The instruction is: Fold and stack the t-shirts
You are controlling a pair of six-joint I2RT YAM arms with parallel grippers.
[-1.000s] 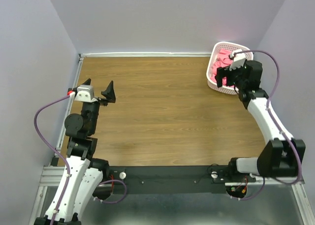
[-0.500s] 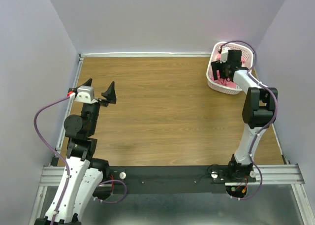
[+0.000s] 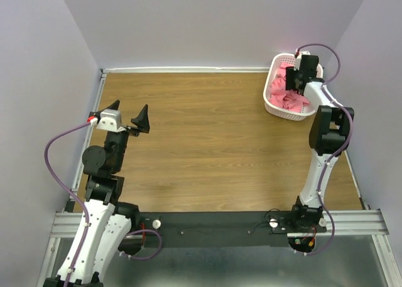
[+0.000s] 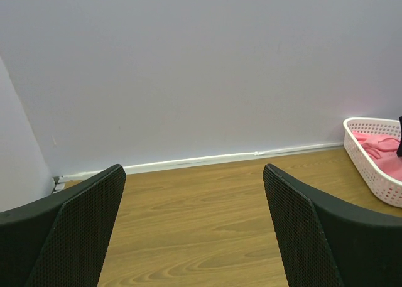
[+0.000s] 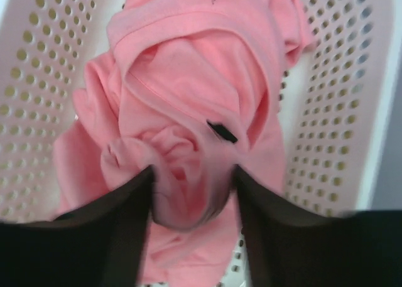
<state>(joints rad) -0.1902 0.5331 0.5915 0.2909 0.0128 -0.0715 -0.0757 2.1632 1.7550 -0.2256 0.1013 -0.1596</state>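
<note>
On the left, the left gripper (image 3: 128,111) hangs above the wooden table (image 3: 207,142) with its jaws spread wide and nothing between them. It is well apart from the cloth.

At the far right corner stands a white mesh basket (image 3: 274,108), and a pink t-shirt lies crumpled inside it. The right gripper (image 5: 191,174) reaches down into the basket. Its jaws stand partly apart, with a bunched fold of pink cloth between them touching both fingers. Whether the fold is firmly pinched cannot be told. A small dark neck label (image 5: 222,131) shows just beyond that fold.
</note>
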